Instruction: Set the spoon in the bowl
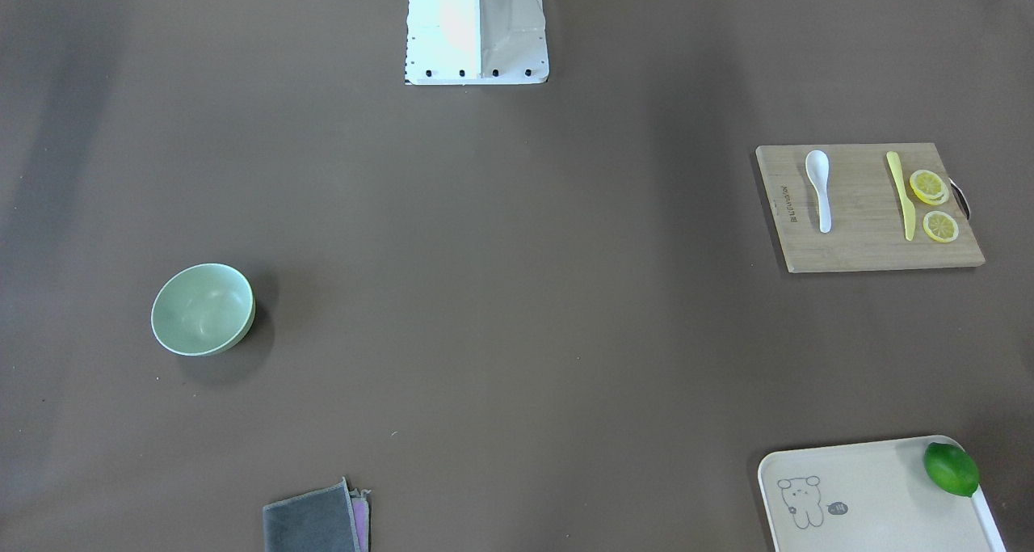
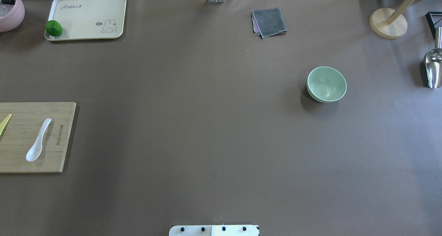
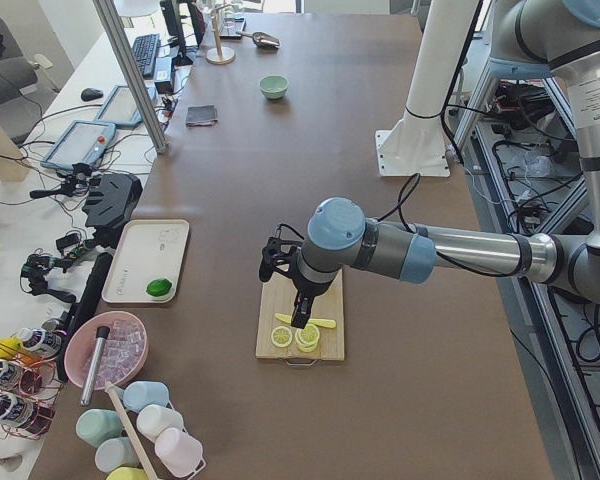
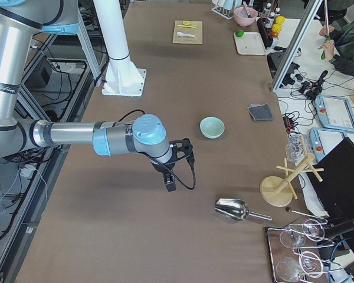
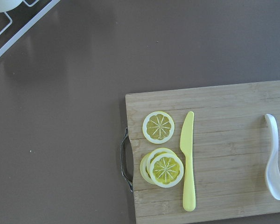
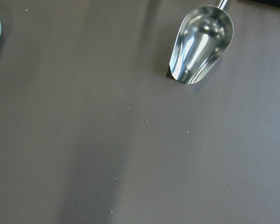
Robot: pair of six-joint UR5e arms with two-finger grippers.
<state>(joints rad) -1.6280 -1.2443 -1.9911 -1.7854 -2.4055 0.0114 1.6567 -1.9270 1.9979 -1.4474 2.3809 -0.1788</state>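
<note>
The spoon [image 1: 821, 196] lies on the cutting board [image 1: 860, 245] at the front-facing frame's right, so the left gripper [image 3: 299, 318], open or closed I cannot tell, should straddle its handle squarely, clear of the yellow knife [image 1: 901, 196].

Brown table [image 1: 501, 277]: bowl [image 1: 203, 309], cutting board [image 1: 864, 212], tray [image 1: 880, 471], folded cloth [image 1: 311, 524], metal scoop [image 2: 433, 68], wooden stand [image 2: 388, 23].

Silver arms [image 3: 470, 252], blue joint caps [image 3: 335, 225], black left claw [image 3: 298, 320].
</note>
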